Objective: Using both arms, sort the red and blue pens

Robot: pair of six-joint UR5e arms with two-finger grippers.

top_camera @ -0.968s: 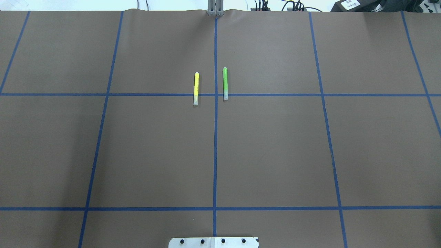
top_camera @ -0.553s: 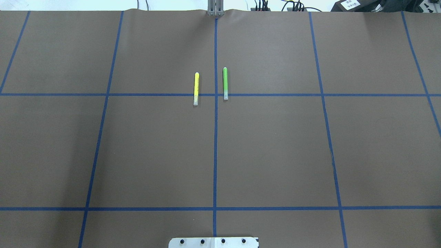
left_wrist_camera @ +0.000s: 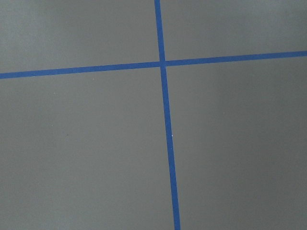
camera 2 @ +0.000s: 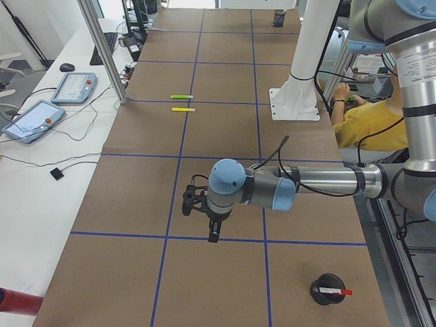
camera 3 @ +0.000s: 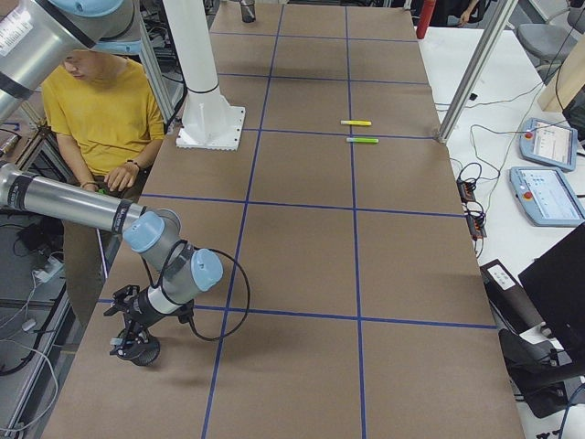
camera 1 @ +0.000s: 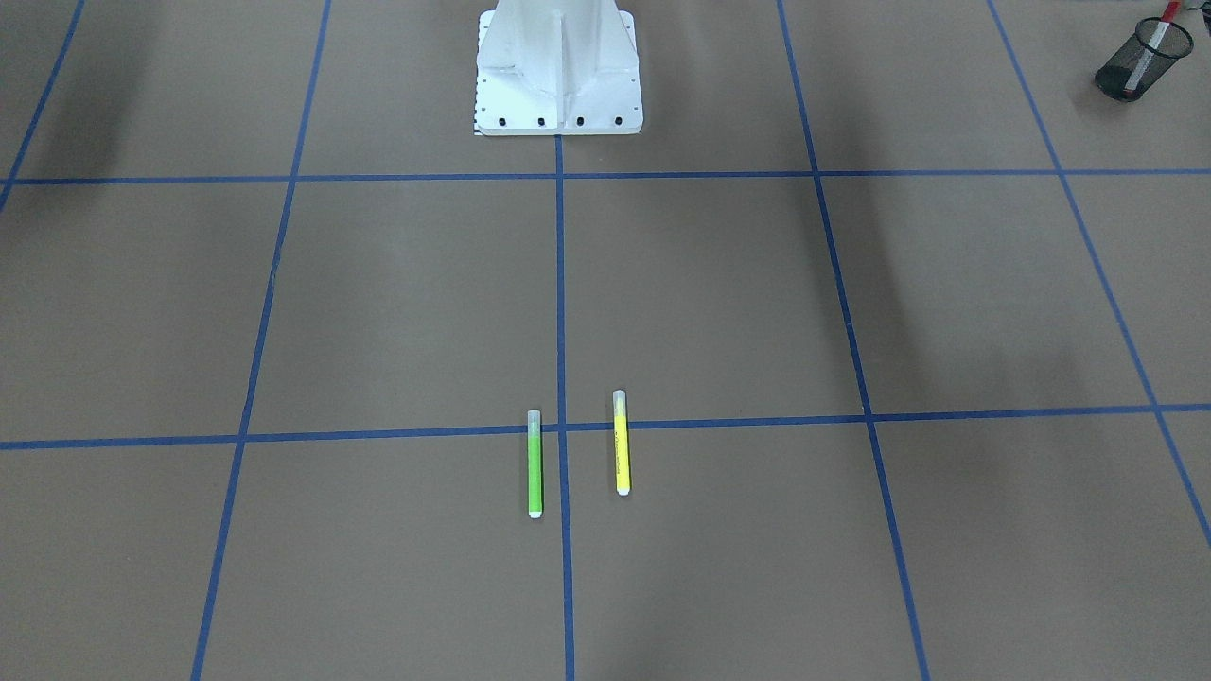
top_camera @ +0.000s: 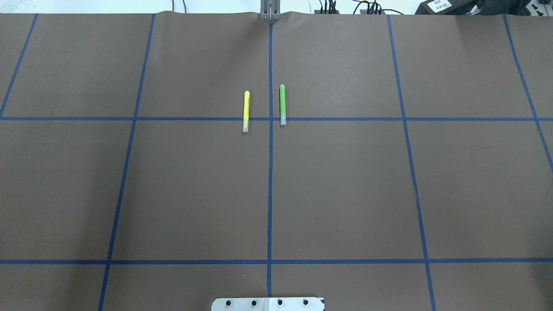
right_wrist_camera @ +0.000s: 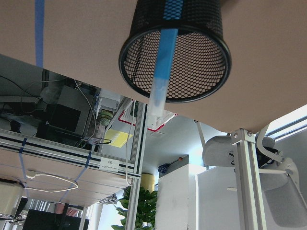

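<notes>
The red pen (camera 1: 1156, 43) stands in a black mesh cup (camera 1: 1128, 78) at the table corner on my left; the exterior left view shows that red pen (camera 2: 336, 291) in the cup (camera 2: 325, 289) too. The blue pen (right_wrist_camera: 163, 62) leans in another mesh cup (right_wrist_camera: 201, 57) with its clear cap past the rim. My right gripper (camera 3: 128, 346) hovers right at this cup (camera 3: 144, 351). My left gripper (camera 2: 213, 236) hangs over bare table near a tape crossing. For either gripper I cannot tell open from shut.
A green marker (top_camera: 282, 105) and a yellow marker (top_camera: 246, 111) lie side by side at the table's middle. The white pedestal (camera 1: 558, 66) stands at my edge. A person in a yellow shirt (camera 3: 105, 101) sits beside the table. Tablets (camera 2: 73, 87) lie on the side bench.
</notes>
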